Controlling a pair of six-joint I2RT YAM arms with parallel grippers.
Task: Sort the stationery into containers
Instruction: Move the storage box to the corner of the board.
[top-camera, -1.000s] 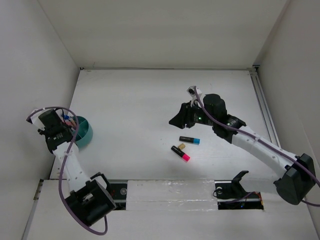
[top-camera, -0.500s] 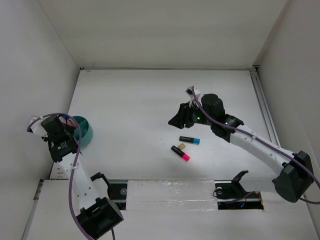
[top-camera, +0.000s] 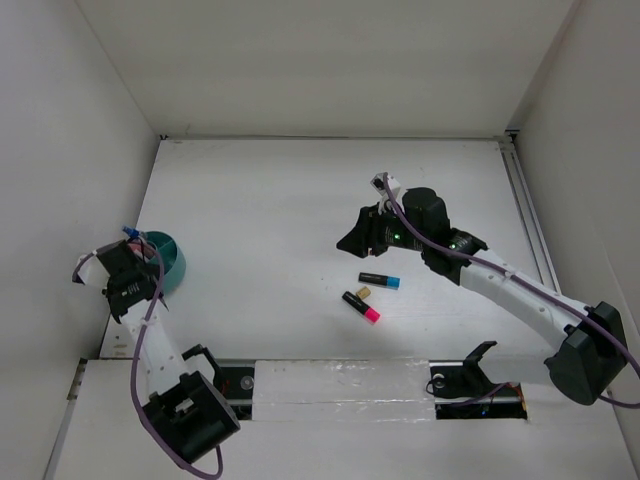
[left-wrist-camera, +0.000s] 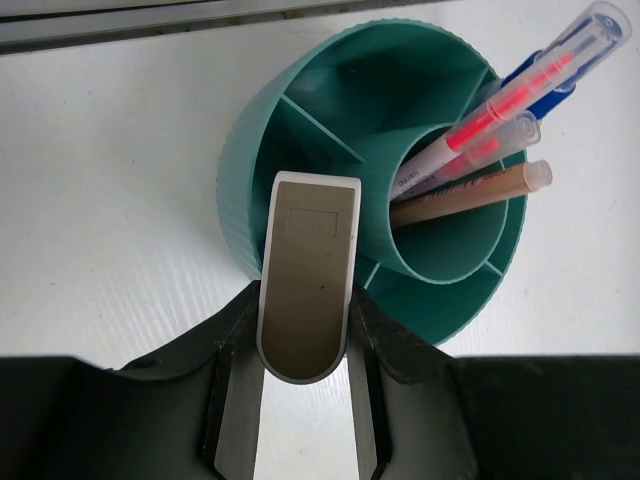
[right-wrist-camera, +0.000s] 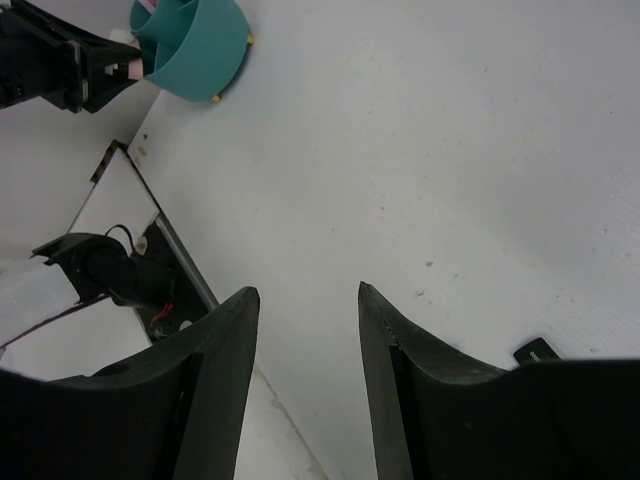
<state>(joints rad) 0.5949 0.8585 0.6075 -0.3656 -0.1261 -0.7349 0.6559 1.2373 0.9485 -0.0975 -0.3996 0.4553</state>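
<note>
Left gripper (left-wrist-camera: 312, 215) has moved in over the round, ribbed teal organizer (top-camera: 168, 262) at the bench's left edge; only one pale finger shows, so its jaw state cannot be told. Four pens (left-wrist-camera: 470, 150) lean inside the organizer. Right gripper (right-wrist-camera: 305, 295) gapes, empty. On the matte white bench (top-camera: 260, 200), nearer the front edge: blue-ended marker (top-camera: 380, 280), pink-ended marker (top-camera: 361, 307), tan bit (top-camera: 364, 292).

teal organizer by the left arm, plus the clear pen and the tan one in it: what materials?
Teal organizer: looks like moulded plastic with a satin finish, going by the fine ribs on the outer wall and the thin, even dividers. Clear pen: glossy transparent plastic barrel, with a red core showing through. Tan pen: opaque and matte. It could be plastic or paper-wrapped; can't tell.
</note>
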